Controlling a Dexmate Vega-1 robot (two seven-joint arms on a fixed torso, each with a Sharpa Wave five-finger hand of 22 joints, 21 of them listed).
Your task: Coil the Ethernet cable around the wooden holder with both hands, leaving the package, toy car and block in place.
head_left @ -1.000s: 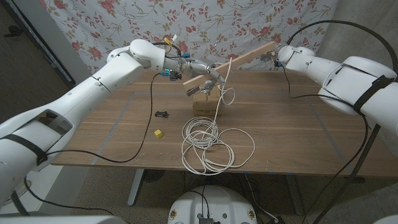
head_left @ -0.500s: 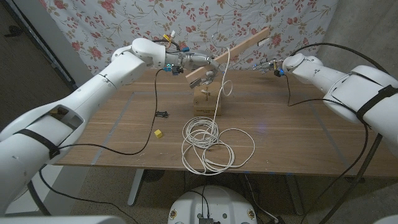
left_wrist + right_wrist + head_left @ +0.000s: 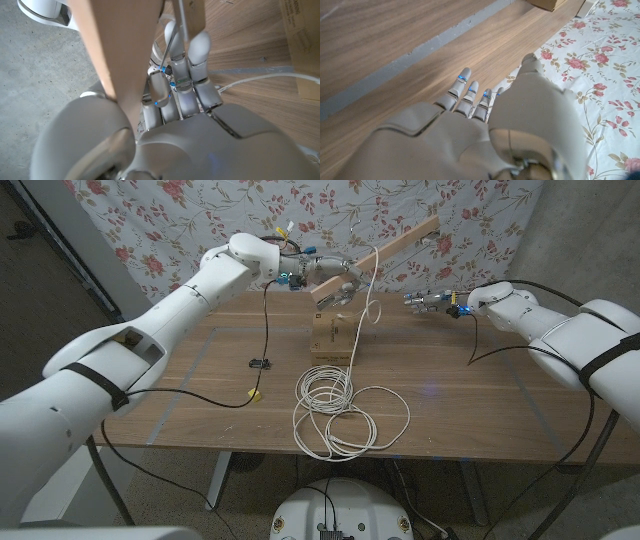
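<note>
I see a grey wall (image 3: pixel 60 240) upper left, then the floral cloth (image 3: pixel 200 220) behind the wooden table (image 3: pixel 180 400). At top centre my left hand (image 3: pixel 335 280) grips the wooden holder (image 3: pixel 400 242); the Ethernet cable (image 3: pixel 340 415) lies coiled lower centre. Right of centre, my right hand (image 3: pixel 425 300) is empty, fingers apart.
</note>
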